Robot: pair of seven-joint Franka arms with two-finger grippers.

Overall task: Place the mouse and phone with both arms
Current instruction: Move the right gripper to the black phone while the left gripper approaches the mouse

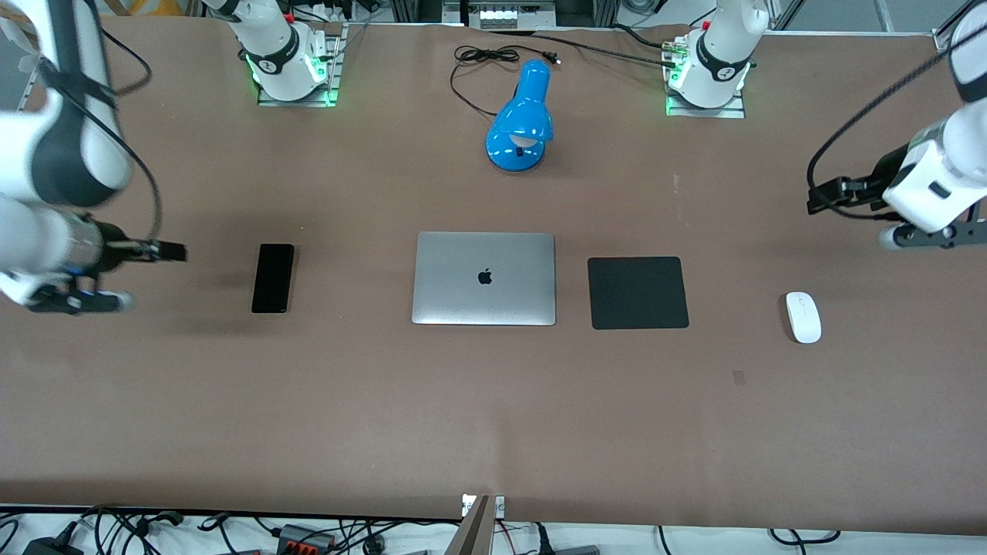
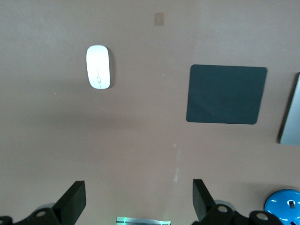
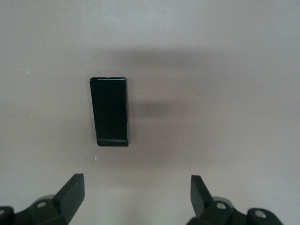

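Note:
The white mouse (image 1: 803, 317) lies on the brown table toward the left arm's end, beside the black mouse pad; it also shows in the left wrist view (image 2: 98, 67). The black phone (image 1: 273, 277) lies flat toward the right arm's end, and the right wrist view shows it too (image 3: 109, 111). My left gripper (image 1: 925, 237) hangs in the air over bare table near the mouse, open and empty (image 2: 139, 199). My right gripper (image 1: 73, 302) hangs over bare table near the phone, toward the table's end, open and empty (image 3: 137, 194).
A closed silver laptop (image 1: 484, 278) lies mid-table, with a square black mouse pad (image 1: 638, 293) beside it toward the left arm's end. A blue desk lamp (image 1: 523, 119) with a black cord stands farther from the front camera than the laptop.

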